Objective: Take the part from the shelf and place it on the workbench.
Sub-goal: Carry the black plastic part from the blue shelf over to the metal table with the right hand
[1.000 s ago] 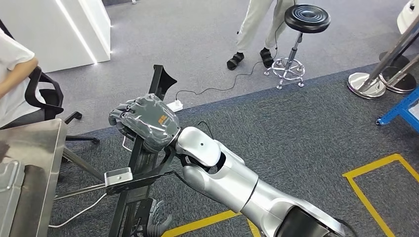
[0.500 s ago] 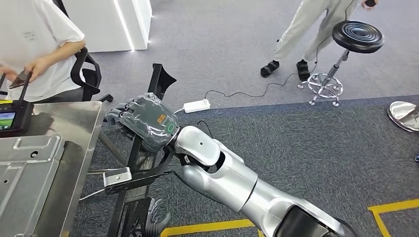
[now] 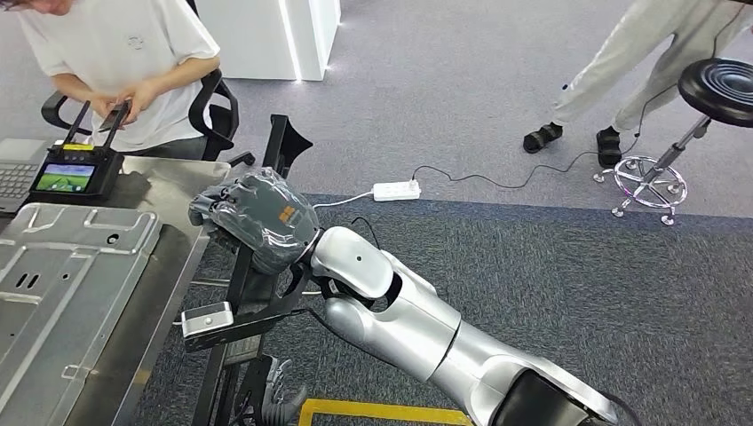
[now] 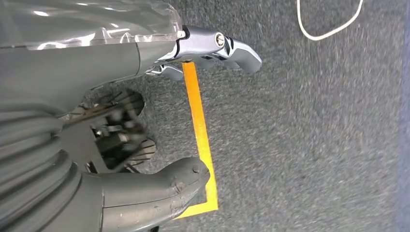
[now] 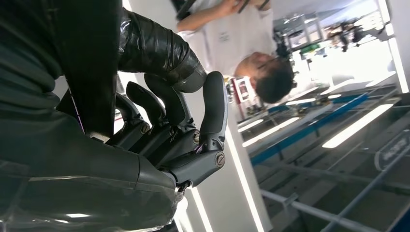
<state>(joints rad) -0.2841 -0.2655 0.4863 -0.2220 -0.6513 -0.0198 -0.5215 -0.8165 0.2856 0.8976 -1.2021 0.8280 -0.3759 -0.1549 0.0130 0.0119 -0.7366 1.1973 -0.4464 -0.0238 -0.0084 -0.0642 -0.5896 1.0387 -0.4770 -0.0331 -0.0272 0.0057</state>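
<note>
The part (image 3: 282,146) is a long black metal frame standing nearly upright in front of me. My right hand (image 3: 262,220), under a grey cover, grips the frame high up; in the right wrist view its fingers (image 5: 169,140) curl around the black bar (image 5: 92,58). My left hand (image 3: 282,395) is low beside the frame's foot, and the left wrist view shows the hand (image 4: 87,77) with thumb and fingers apart over carpet, holding nothing. The steel workbench (image 3: 178,177) lies to the left.
A silver sheet-metal panel (image 3: 62,275) and a handheld screen unit (image 3: 75,173) lie on the workbench; a seated person (image 3: 115,53) is behind it. A power strip (image 3: 397,189), a stool (image 3: 675,133), a standing person (image 3: 639,53) and yellow floor tape (image 3: 382,413) are on the carpet.
My view has swung left: the workbench, its panel and the seated person have come further into the picture. The right hand keeps its grip on the frame.
</note>
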